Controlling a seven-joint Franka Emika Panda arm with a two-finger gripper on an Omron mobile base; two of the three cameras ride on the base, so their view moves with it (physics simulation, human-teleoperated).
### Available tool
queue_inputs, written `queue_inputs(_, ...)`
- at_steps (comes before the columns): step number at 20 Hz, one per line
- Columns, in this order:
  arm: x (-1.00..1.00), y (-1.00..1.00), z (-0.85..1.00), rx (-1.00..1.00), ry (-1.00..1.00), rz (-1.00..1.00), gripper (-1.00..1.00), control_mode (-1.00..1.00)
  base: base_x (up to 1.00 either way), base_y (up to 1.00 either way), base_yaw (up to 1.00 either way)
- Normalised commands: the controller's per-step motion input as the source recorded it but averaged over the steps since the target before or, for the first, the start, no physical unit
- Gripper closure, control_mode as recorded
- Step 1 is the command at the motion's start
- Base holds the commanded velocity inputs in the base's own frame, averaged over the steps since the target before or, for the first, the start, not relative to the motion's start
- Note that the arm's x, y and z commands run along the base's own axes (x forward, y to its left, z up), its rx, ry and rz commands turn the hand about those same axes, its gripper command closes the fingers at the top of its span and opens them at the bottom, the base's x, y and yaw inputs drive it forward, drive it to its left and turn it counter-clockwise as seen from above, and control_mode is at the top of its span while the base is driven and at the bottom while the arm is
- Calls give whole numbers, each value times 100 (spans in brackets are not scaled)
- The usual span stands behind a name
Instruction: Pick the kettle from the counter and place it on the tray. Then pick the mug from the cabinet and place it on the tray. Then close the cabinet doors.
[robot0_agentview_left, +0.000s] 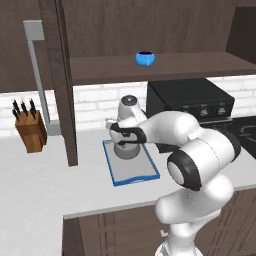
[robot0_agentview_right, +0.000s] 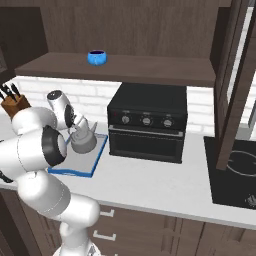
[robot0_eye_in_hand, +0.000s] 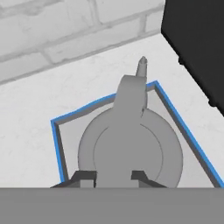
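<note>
Kettle (robot0_agentview_right: 83, 141) sits on tray (robot0_agentview_left: 145, 175), end effector (robot0_eye_in_hand: 113, 177) pinching its handle; mug (robot0_agentview_left: 145, 58) on cabinet shelf above tray, doors open.

Broad light-grey tabletop (robot0_agentview_left: 40, 180) carries blue-rimmed rectangular grey tray (robot0_agentview_left: 145, 175), wooden knife block (robot0_agentview_left: 31, 131), black oven box (robot0_agentview_right: 147, 127). Dark wooden cabinet shelf (robot0_agentview_left: 200, 64) bears small bright-blue mug (robot0_agentview_left: 145, 58).

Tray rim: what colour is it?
Bright blue around a grey floor; the tray rim shows best in the hand view.
</note>
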Motion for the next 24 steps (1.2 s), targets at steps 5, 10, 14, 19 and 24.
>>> queue_inputs(5,0,-13,-19,-8,0,3,-100,-100,0,0,0)
queue_inputs(10,0,-10,-7,-10,0,1,-100,-100,0,0,0)
queue_inputs(14,0,0,6,-7,-3,3,-100,-100,0,0,0)
queue_inputs(19,0,0,30,-3,-8,7,-100,-100,0,0,0)
queue_inputs(24,-40,0,38,0,-4,7,-100,-100,0,0,0)
